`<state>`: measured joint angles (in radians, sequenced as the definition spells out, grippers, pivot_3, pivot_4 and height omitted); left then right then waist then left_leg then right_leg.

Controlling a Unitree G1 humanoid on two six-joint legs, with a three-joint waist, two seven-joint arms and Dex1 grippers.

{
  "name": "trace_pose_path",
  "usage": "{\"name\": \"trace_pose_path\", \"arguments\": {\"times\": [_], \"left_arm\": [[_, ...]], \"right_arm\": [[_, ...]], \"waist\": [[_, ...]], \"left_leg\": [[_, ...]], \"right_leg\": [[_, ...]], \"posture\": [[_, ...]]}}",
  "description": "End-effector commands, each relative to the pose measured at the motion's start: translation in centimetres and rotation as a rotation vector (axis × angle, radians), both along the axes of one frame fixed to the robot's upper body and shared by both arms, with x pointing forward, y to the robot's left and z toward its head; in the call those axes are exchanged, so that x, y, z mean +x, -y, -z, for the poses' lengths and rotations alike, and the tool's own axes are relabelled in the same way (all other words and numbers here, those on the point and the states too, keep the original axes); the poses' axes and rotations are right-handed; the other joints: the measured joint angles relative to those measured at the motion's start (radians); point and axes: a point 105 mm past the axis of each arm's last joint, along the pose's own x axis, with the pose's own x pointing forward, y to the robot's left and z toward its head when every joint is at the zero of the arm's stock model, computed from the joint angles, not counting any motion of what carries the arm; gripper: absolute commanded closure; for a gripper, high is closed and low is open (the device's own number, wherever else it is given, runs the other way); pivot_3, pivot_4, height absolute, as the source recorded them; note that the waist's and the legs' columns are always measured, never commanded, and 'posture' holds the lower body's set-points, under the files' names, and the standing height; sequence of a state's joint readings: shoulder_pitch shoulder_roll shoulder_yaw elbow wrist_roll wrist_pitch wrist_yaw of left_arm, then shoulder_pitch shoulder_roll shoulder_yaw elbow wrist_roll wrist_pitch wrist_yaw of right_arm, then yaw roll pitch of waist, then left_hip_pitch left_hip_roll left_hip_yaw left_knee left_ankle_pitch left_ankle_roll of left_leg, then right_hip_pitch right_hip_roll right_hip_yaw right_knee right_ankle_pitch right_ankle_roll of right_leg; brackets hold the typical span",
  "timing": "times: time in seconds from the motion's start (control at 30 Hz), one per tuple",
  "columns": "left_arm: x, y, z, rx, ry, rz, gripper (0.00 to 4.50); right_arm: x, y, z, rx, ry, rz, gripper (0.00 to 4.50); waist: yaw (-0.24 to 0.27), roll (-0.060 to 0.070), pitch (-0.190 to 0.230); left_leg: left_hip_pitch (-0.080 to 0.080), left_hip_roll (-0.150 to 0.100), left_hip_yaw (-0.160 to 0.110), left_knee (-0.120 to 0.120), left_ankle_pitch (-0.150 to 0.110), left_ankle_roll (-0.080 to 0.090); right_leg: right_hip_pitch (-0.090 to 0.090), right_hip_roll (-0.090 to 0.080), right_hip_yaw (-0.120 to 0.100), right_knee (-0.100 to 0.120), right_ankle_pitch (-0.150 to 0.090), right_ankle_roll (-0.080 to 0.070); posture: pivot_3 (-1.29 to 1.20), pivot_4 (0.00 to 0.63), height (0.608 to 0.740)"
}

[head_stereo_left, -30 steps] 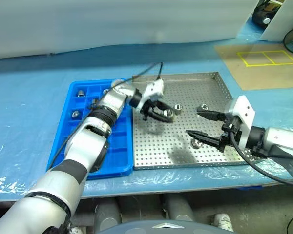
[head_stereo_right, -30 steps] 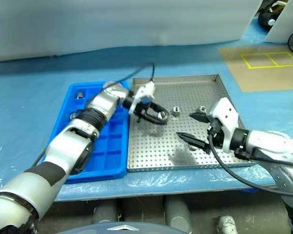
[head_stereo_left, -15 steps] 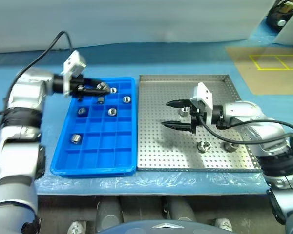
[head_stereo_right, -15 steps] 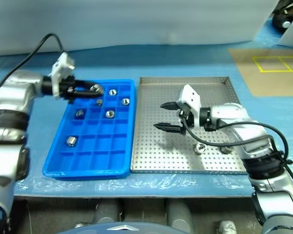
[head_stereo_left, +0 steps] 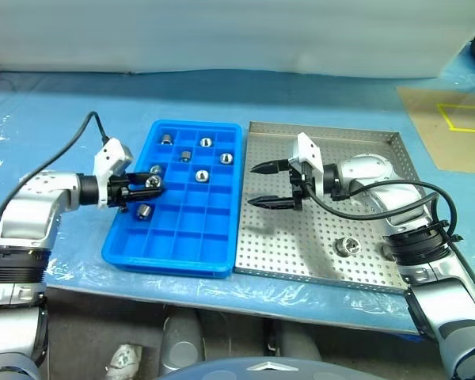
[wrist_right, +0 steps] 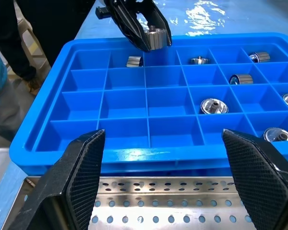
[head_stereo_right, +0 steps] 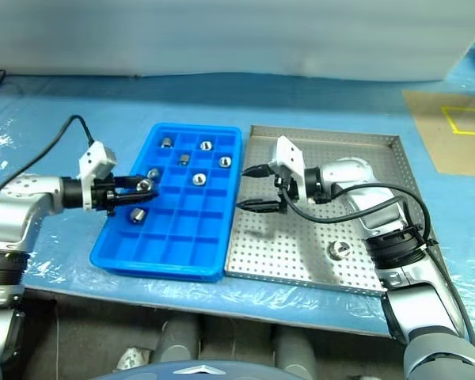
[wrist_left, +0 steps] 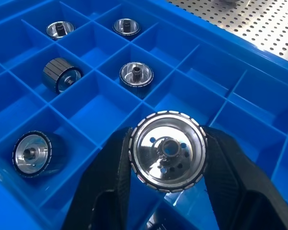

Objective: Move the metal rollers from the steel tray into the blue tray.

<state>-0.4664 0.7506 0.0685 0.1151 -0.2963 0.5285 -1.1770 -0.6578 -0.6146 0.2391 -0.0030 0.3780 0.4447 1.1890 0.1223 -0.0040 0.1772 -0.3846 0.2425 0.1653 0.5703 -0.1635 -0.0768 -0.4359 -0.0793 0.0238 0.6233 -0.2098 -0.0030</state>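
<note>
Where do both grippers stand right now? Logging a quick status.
Left gripper: shut on a metal roller, over the blue tray.
Right gripper: open, holding nothing.

The left tool (head_stereo_left: 150,187), which a second ago gripped a metal roller (wrist_left: 167,151) above the steel tray (head_stereo_left: 380,265), has carried it across to the blue tray (head_stereo_left: 191,258). It is now over the blue tray's outer edge, the side away from the steel tray, with the roller clamped between its fingers. The right tool (head_stereo_left: 263,184), jaws wide apart, has travelled from the steel tray's far side to the edge that adjoins the blue tray.
</note>
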Motion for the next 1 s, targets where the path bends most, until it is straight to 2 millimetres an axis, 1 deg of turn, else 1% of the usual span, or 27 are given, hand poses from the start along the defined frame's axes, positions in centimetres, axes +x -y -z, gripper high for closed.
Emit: {"name": "trace_pose_path", "arguments": {"times": [0.03, 0.13, 0.23, 0.37, 0.47, 0.53, 0.57, 0.63, 0.67, 0.7, 0.8, 0.87, 0.93, 1.0], "left_arm": [[0.6, 0.5, -0.5, 0.006, 0.042, 0.005, 2.74], [1.3, 1.0, -0.1, 0.003, 0.034, 0.003, 2.74], [2.1, 1.2, 0.6, 0.01, 0.034, -0.016, 2.74], [1.9, 1.5, 1.7, 0.042, 0.017, 0.012, 2.74], [2.0, 1.3, 1.8, 0.037, 0.006, 0.006, 2.74], [2.0, 1.2, 1.8, 0.037, -0.003, 0.006, 2.01], [1.9, 1.3, 1.8, 0.04, -0.009, 0.016, 1.8], [2.3, 0.8, 1.7, 0.065, 0.001, -0.011, 1.16], [2.5, 0.6, 1.4, 0.064, -0.007, -0.017, 0.87], [2.5, 0.5, 0.9, 0.057, -0.011, -0.01, 0.87], [3.1, 0.5, -2.5, -0.04, 0.007, -0.006, 0.87], [3.4, 0.6, -4.3, -0.054, 0.051, 0.012, 0.87], [4.0, 0.9, -5.6, -0.049, 0.093, 0.025, 0.87], [4.6, 1.4, -6.6, -0.04, 0.128, 0.04, 0.87]], "right_arm": [[-0.2, 0.2, -1.2, 0.014, 0.047, -0.005, 0.48], [-0.4, 0.5, -1.1, 0.015, 0.043, 0.01, 0.48], [-0.5, 0.7, -1.0, 0.014, 0.043, 0.023, 0.48], [-0.6, 0.9, -1.0, 0.017, 0.042, 0.04, 0.48], [-0.7, 1.0, -0.9, 0.018, 0.042, 0.05, 0.48], [-0.7, 1.0, -0.9, 0.019, 0.043, 0.055, 0.48], [-0.6, 1.0, -0.9, 0.019, 0.044, 0.057, 0.48], [-0.6, 1.0, -1.0, 0.021, 0.045, 0.06, 0.48], [-0.6, 1.0, -1.0, 0.023, 0.045, 0.061, 0.48], [-0.6, 1.0, -1.0, 0.024, 0.045, 0.062, 0.48], [-0.5, 1.2, -1.1, 0.024, 0.05, 0.069, 0.48], [-0.4, 1.4, -1.2, 0.023, 0.053, 0.077, 0.48], [-0.4, 1.6, -1.3, 0.022, 0.056, 0.086, 0.48], [-0.3, 1.9, -1.4, 0.021, 0.059, 0.097, 0.48]], "waist": [[-0.001, 0.0, 0.0], [-0.001, 0.0, 0.0], [-0.002, 0.0, 0.0], [-0.007, 0.0, 0.0], [-0.018, 0.0, 0.0], [-0.022, 0.0, 0.0], [-0.024, 0.0, 0.0], [-0.024, 0.0, 0.0], [-0.023, 0.0, 0.0], [-0.022, 0.0, 0.0], [-0.023, 0.0, 0.0], [-0.023, -0.001, 0.0], [-0.023, -0.001, 0.0], [-0.024, 0.0, 0.0]], "left_leg": [[0.0, 0.0, 0.0, 0.0, 0.0, 0.0], [0.0, 0.0, 0.0, 0.0, 0.001, -0.002], [0.0, 0.0, 0.0, 0.0, 0.001, -0.002], [-0.001, 0.0, 0.0, 0.0, 0.001, -0.001], [-0.001, 0.0, -0.001, 0.0, 0.001, -0.001], [-0.001, 0.0, -0.001, 0.0, 0.001, -0.001], [-0.001, 0.0, -0.001, 0.0, 0.001, -0.001], [-0.001, 0.0, -0.001, 0.0, 0.001, -0.001], [-0.001, 0.0, -0.001, 0.0, 0.001, -0.002], [0.0, 0.0, -0.001, 0.0, 0.002, -0.003], [0.0, 0.0, -0.002, 0.0, 0.003, -0.005], [-0.001, 0.001, -0.003, 0.0, 0.004, -0.006], [-0.001, 0.0, -0.004, 0.0, 0.004, -0.007], [0.0, -0.001, -0.004, 0.0, 0.004, -0.007]], "right_leg": [[0.0, 0.0, 0.0, 0.0, 0.0, 0.0], [0.0, 0.001, 0.001, 0.001, 0.0, 0.0], [-0.001, 0.003, 0.002, 0.0, 0.0, 0.0], [-0.002, 0.004, 0.002, 0.0, 0.0, 0.0], [-0.002, 0.004, 0.002, 0.0, 0.0, 0.0], [-0.002, 0.004, 0.002, 0.0, 0.0, 0.0], [-0.002, 0.004, 0.002, 0.0, 0.0, 0.0], [-0.002, 0.003, 0.002, 0.0, 0.0, 0.0], [-0.002, 0.003, 0.002, 0.0, 0.0, 0.0], [-0.001, 0.003, 0.003, 0.001, 0.0, 0.0], [-0.001, 0.003, 0.003, 0.003, 0.002, -0.002], [-0.001, 0.003, 0.003, 0.003, 0.003, -0.003], [-0.001, 0.003, 0.003, 0.003, 0.003, -0.003], [-0.001, 0.003, 0.003, 0.002, 0.003, -0.003]], "posture": [[0.05, 0.15, 0.74], [0.03, 0.15, 0.74], [0.02, 0.15, 0.74], [0.0, 0.15, 0.74], [-0.01, 0.15, 0.74], [-0.01, 0.15, 0.74], [-0.01, 0.15, 0.74], [-0.01, 0.15, 0.74], [-0.01, 0.15, 0.74], [-0.01, 0.15, 0.74], [-0.02, 0.15, 0.74], [-0.03, 0.15, 0.74], [-0.03, 0.15, 0.74], [-0.06, 0.15, 0.74]]}}
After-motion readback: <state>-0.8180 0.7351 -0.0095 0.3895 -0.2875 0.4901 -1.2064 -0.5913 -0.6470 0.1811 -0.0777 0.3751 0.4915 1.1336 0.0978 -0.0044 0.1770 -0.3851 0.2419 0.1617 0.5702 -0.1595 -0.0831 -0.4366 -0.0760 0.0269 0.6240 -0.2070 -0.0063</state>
